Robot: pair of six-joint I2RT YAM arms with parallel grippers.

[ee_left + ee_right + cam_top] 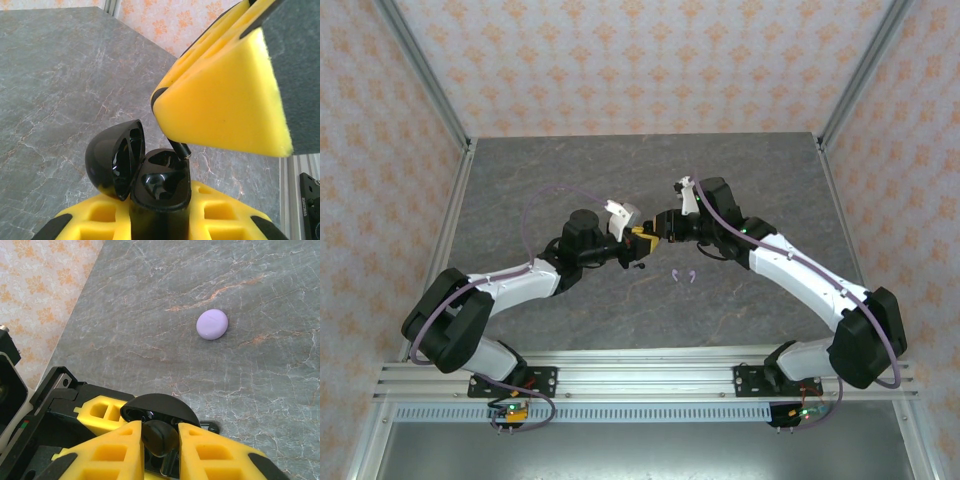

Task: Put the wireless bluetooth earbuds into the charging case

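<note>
Lavender earbuds (676,275) lie on open table (750,180) nearest the bases. Beyond, the left end effector (160,220) clamps the open black charging case (161,182). The right end effector (159,445) pinches a black earbud (179,147) at its rim. Past them, a closed lavender case (212,324) sits alone.

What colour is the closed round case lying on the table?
The case is plain pale lavender. The right wrist view shows it best.
</note>
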